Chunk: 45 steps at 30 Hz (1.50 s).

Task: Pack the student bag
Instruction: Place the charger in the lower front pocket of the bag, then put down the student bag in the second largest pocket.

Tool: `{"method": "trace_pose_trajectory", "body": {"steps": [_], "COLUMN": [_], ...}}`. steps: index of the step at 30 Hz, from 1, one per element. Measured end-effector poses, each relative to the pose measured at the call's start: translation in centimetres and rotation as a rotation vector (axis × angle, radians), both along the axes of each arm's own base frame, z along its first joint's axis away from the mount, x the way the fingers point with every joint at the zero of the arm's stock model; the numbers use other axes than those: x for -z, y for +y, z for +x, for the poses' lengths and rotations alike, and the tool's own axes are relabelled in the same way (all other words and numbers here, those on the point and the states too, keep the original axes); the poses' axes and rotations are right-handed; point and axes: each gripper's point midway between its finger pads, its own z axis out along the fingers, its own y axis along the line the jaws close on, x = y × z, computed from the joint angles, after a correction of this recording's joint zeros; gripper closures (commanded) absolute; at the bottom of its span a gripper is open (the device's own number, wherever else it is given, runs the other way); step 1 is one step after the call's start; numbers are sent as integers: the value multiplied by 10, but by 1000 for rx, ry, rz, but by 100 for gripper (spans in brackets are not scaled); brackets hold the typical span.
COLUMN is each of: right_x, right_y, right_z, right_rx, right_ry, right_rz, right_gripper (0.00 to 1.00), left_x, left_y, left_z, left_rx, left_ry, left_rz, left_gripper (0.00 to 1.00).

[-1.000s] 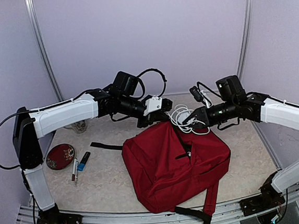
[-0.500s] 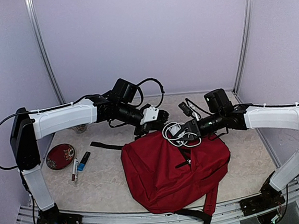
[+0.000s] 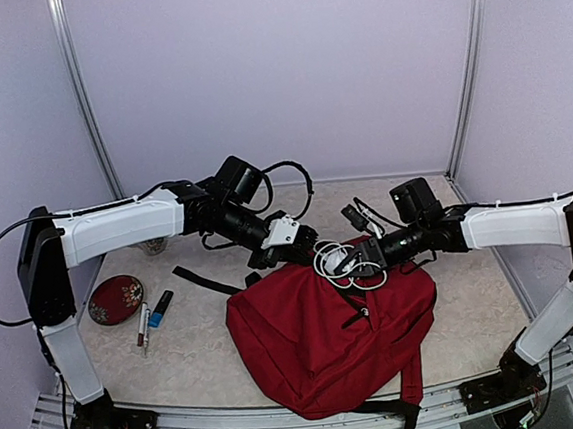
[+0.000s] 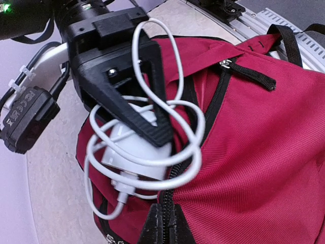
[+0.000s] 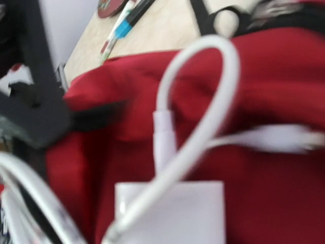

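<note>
The bag (image 3: pixel 323 347) lay mid-worktop (image 3: pixel 201 332), its 12 o'clock zipper edge pinched by the clenched left end effector (image 3: pixel 300 251) while the right end effector (image 3: pixel 359 259) gripped a corded charger (image 4: pixel 133 150) over the mouth, so insertion likely next needed lowering it inside.

Left gripper (image 3: pixel 304 246) closed tight; right gripper (image 3: pixel 357 260) partly closed, clamping

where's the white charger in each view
top external: charger at centre, over the far edge of the bag.
left wrist: left of centre, against the bag.
right wrist: bottom centre, close up and blurred.
shared landmark: the red bag, in all three views.
</note>
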Motion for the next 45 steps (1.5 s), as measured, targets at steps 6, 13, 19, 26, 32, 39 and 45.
{"method": "trace_pose_trajectory", "body": {"steps": [6,13,19,26,32,39,45], "right_x": [1,4,4,2,2,-1,1], "right_y": [-14,4,34,51,51,43,39], "right_z": [10,-5,-28,-46,-42,-27,-24], "right_rx": [31,-1,-88,-159,-141,-88,-73], "right_ry": [24,11,-6,-19,-38,-65,-54], "right_rz": [-1,-27,-23,7,7,-16,-26], "right_gripper": [100,100,100,100,100,100,100], "left_x": [3,2,-1,-6,-15,-25,-24], "left_y": [1,-2,2,2,5,3,-2], "left_z": [-7,-15,-28,-32,-8,19,34], "left_rx": [6,30,40,35,-28,-83,-167], "left_ry": [-7,6,70,114,121,106,112], "left_rz": [12,3,-20,-47,-97,-137,-134], "left_gripper": [100,100,100,100,100,100,24]}}
